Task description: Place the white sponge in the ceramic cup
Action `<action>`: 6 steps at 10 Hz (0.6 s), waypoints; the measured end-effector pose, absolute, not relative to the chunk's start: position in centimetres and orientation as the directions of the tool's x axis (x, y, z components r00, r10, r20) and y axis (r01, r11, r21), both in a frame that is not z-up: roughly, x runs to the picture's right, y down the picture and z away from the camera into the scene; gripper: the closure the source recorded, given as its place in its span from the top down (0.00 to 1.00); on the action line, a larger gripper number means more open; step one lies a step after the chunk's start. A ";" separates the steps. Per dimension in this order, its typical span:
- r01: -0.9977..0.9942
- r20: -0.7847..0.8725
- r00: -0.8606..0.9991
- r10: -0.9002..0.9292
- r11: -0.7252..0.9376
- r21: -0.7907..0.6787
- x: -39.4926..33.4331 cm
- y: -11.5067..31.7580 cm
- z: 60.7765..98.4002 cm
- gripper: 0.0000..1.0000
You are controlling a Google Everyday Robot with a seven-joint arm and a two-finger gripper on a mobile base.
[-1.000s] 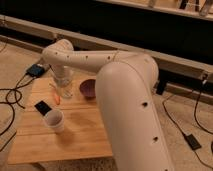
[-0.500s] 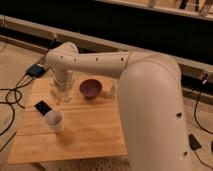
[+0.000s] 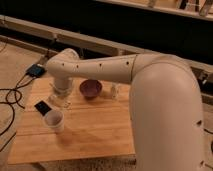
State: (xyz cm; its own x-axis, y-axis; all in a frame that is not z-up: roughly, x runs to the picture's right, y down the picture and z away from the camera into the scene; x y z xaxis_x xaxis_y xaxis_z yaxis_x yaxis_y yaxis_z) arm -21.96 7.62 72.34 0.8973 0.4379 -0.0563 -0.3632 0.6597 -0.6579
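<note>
The end effector (image 3: 61,98) hangs at the left of the frame, well above the left part of the desk (image 3: 100,131), at the end of the pale arm (image 3: 100,67) that reaches in from the large link at the right. It is closed, but I cannot tell whether it is holding something thin, since the wrist above hides most of it. Just below it and to the left lies a flat black object (image 3: 44,106). Below that, towards the lower left of the frame, stands the ceramic cup (image 3: 54,120), upright with its mouth up and apart from the black object. The coming move turns on this relation: the cup lies near the end effector, down-frame and slightly left, so I judge that a short shift that way would bring it over the mouth. The cup is round, so no long axis needs matching, and there is only one arm. To the right of the end effector, at about its height in the frame, sits the dark maroon bowl (image 3: 91,88), and just right of the bowl stands a small pale object (image 3: 115,90). The white sponge I cannot place with certainty: it may be that pale object, or it may be hidden in the end effector's grasp. If it is the former, the sponge lies on the far side of the bowl, well away from the cup.
</note>
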 end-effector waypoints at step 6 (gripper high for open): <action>-0.281 0.023 0.914 0.405 0.672 -0.686 -24.1 9.5 70.9 0.00</action>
State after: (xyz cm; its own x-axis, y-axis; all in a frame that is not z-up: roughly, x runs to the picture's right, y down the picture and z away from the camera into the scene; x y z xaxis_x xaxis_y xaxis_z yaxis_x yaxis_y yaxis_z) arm -24.06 9.50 70.95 0.9139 0.4053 0.0231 -0.2805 0.6716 -0.6857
